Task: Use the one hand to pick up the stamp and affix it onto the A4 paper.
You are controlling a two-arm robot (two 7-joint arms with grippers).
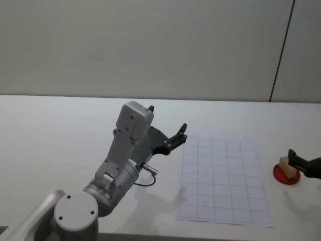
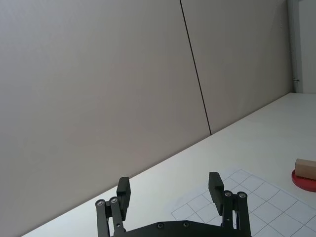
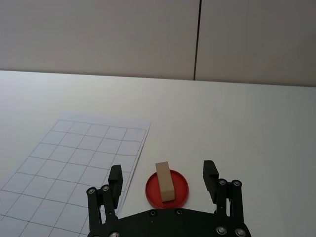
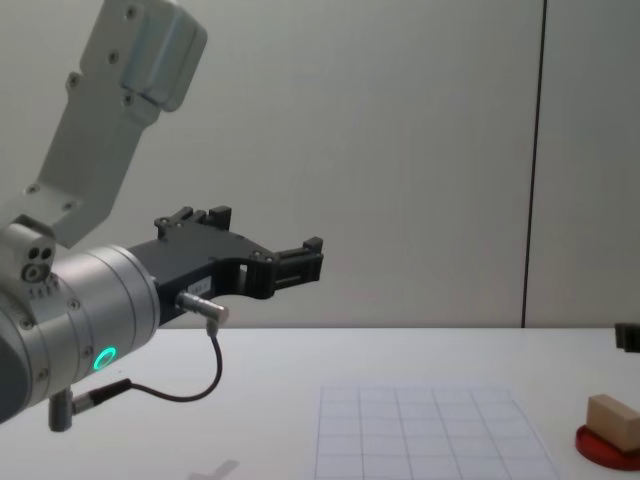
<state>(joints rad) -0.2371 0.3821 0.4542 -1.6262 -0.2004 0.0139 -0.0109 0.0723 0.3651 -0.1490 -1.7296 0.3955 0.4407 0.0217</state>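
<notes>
— Hovering where, the right claw (image 3: 162,174)?
— Over the red disc (image 3: 181,191), near the right side of the table (image 1: 60,125). Jaws are standing wide apart, gripping nothing.
— Stamp?
— The stamp (image 3: 164,181) is lying on the disc. From the wrist it is showing between the two fingers, long axis pointing away from the claw. Bare gaps are showing on both sides of it, and neither finger (image 3: 115,178) is touching the wood. In the chest view it is sitting lower than the finger poking in at the right edge.
— Paper?
— The A4 paper (image 1: 223,181) is lying flat to the claw's left. Its right edge is running just beside the disc, with a thin strip of table between them, not touching.
— Room to move?
— Ahead of the claw, bare table is running out to the wall (image 1: 150,45). To the claw's left, nothing is standing on the sheet's grid. The left claw (image 2: 169,183) is hanging raised off the paper's left edge, well apart from the right claw, fingers spread wide and holding nothing. Its arm is casting a shadow on the table beside that edge.
</notes>
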